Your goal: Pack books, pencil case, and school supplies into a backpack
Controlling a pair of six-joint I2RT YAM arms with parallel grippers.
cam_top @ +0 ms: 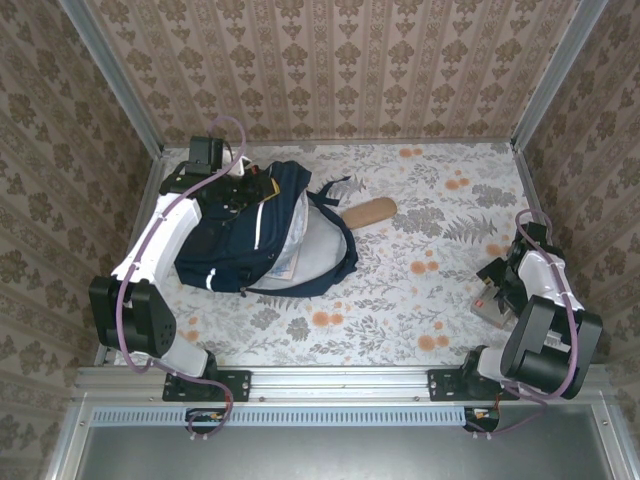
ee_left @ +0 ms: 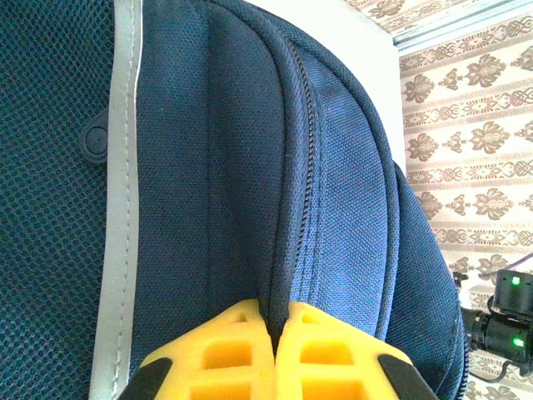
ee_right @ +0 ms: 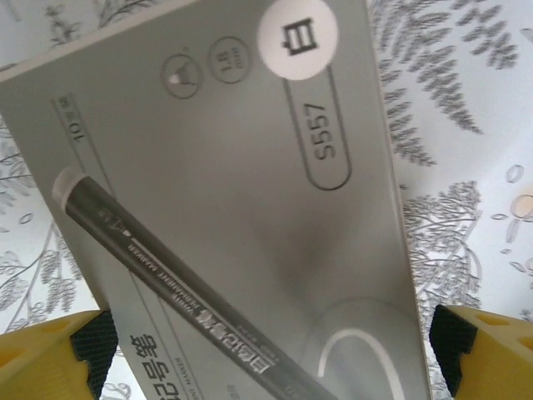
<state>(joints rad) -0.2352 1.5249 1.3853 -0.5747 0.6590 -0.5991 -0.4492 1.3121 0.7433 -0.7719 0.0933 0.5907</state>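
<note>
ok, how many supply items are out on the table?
2. A tan oval case lies just right of the backpack; a pale box sits near the right edge of the table, between the fingers of the open right gripper. More may be hidden inside the backpack.

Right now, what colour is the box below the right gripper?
Pale grey-green box with dark lettering; best seen in the right wrist view.

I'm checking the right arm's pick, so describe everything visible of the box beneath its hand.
The box is a flat, pale grey-green, cardboard-looking rectangle printed with a marker picture, "S557" in an oval and a white circle. It lies flat on the floral table, between the yellow fingers of the open right hand; contact is unclear.
</note>
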